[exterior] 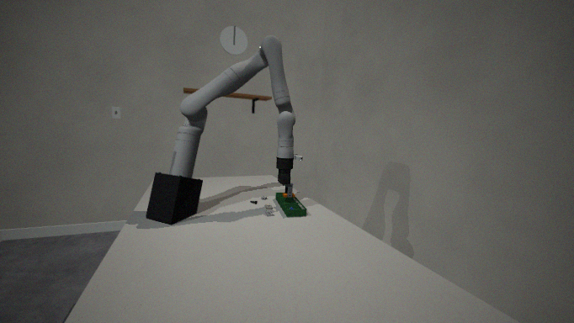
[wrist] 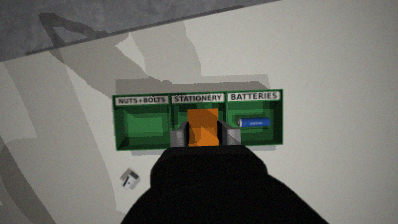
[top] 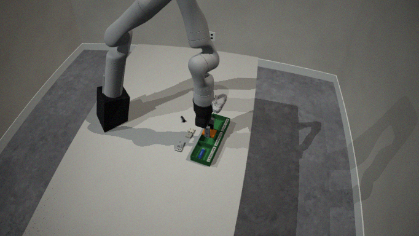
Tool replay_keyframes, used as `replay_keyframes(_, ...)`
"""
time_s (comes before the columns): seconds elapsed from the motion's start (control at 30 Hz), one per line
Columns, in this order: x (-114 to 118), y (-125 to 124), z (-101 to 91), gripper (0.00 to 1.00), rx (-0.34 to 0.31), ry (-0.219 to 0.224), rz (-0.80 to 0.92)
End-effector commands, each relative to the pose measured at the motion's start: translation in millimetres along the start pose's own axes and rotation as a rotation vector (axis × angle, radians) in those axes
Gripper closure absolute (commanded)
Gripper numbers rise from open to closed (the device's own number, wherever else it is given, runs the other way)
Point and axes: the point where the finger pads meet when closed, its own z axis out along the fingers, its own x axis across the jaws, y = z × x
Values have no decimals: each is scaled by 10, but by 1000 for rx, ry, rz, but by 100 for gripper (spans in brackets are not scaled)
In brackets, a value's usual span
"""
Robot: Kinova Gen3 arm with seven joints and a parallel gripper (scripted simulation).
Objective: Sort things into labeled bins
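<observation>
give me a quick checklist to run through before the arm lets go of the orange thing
1. Gripper has the orange block between its fingers: ok
2. Block lined up over the stationery bin: ok
3. Block's kind matches that label: cannot tell, it shows only as plain orange
4. Block clear of the bin's walls: cannot tell, the fingers hide its sides
5. Blue battery in the batteries bin: ok
6. Block released: not ok
</observation>
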Motion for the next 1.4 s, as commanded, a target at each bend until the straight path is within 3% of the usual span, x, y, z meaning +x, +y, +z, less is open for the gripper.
replay_keyframes(0.0,-65,-6,2,30,-2,2,-4)
replay_keyframes(0.57,-62,-8,2,30,-2,2,-4)
replay_keyframes(1.37,-58,7,375,30,-2,2,-4)
